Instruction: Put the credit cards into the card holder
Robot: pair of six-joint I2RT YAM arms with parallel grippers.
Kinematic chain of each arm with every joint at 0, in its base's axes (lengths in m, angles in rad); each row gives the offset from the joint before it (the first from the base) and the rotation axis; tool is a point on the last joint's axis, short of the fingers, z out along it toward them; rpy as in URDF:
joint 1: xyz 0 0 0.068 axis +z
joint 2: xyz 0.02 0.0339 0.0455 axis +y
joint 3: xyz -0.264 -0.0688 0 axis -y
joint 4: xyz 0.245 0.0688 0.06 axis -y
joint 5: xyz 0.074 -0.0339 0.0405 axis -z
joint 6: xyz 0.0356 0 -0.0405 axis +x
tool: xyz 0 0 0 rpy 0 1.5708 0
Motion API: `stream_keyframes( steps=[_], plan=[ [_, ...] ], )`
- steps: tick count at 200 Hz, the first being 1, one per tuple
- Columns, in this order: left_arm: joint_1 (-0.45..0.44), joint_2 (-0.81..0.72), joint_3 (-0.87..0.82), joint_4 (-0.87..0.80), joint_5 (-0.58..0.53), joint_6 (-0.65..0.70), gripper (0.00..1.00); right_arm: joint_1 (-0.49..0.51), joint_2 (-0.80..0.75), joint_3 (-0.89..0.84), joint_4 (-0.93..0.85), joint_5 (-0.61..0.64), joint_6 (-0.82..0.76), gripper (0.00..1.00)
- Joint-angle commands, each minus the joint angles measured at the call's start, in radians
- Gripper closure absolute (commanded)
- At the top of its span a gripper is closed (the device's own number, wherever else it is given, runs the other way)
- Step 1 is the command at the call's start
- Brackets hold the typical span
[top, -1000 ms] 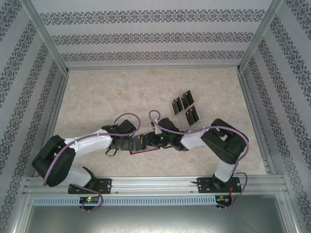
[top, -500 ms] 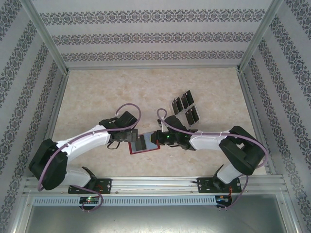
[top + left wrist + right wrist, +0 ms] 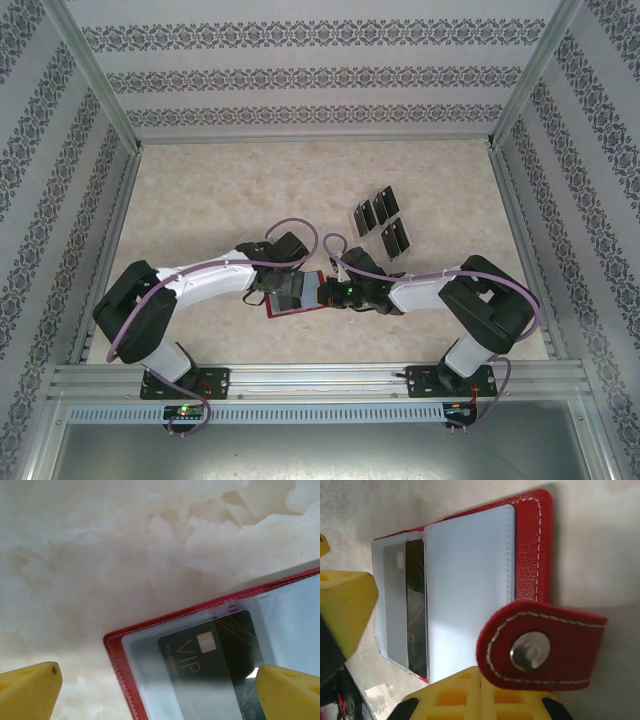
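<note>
**Card holder open on the table, one gripper at each side**

*Top external view.* The card holder (image 3: 300, 305) lies open on the table (image 3: 200, 200), near the front edge and roughly midway between the two arms. Its red cover faces down and its pale inside faces up. The left gripper (image 3: 278, 290) sits at its left edge and the right gripper (image 3: 325, 293) at its right edge. Several credit cards (image 3: 380, 210) stand in a cluster behind and to the right of the holder, apart from it.

*Left wrist view.* The left gripper (image 3: 157, 692) has its yellow fingertips (image 3: 30, 690) in the bottom corners, spread wide and holding nothing. Between them lies a corner of the card holder (image 3: 120, 672), with a red stitched border around a clear pocket. The pocketed card (image 3: 200, 665) is dark, with a pale chip and gold "VIP" lettering. It sits only partly inside that pocket.

*Right wrist view.* The right gripper (image 3: 480, 680) has its fingers pressed together at the bottom edge. The clasp tab (image 3: 570, 630), bearing a metal snap (image 3: 530, 651), curls over from the holder's red edge and overlaps the fingertips. Whether it is pinched cannot be told. The card holder (image 3: 470, 580) lies open, and the pocketed card (image 3: 415, 610) is at its far end. A yellow finger (image 3: 345, 610) of the left gripper stands just beside that end.
</note>
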Motion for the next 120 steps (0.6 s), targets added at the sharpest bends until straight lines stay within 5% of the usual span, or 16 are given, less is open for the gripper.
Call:
stream_keyframes(
  steps=[1, 120],
  plan=[
    [-0.023, 0.029, 0.027, 0.035, 0.007, -0.023, 0.00, -0.011, 0.014, -0.021, 0.015, 0.030, 0.002, 1.00],
    [-0.036, 0.067, -0.029, 0.077, 0.011, -0.040, 0.00, -0.016, 0.037, -0.016, 0.003, 0.037, 0.016, 1.00]
  ],
)
